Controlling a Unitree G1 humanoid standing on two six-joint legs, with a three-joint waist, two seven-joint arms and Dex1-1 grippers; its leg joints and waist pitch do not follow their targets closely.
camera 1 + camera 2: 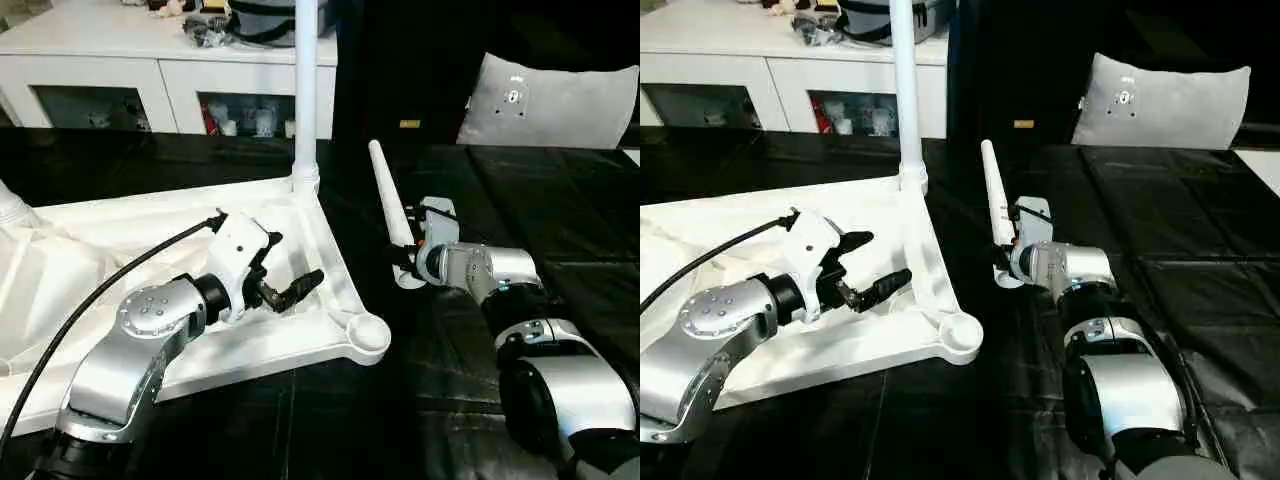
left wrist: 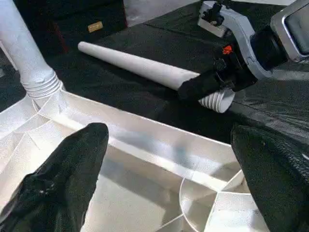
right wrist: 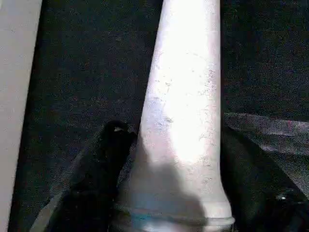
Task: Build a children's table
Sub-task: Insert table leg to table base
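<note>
Right hand (image 1: 408, 262) clamps loose long white tapered plastic leg (image 1: 388, 205) near threaded thick end — light, stiff, smooth, may slip. Left hand (image 2: 169, 193) wide, empty, over white ribbed tabletop (image 1: 300, 335) — empty corner socket (image 1: 367, 333) just ahead.

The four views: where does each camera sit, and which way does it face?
Left eye, right eye: on the head, facing forward and down at the table top; both silver forearms show.
Left wrist: along the open left hand, toward the empty corner socket.
Right wrist: along the right hand, facing the loose leg.
Shared: this leg.
</note>
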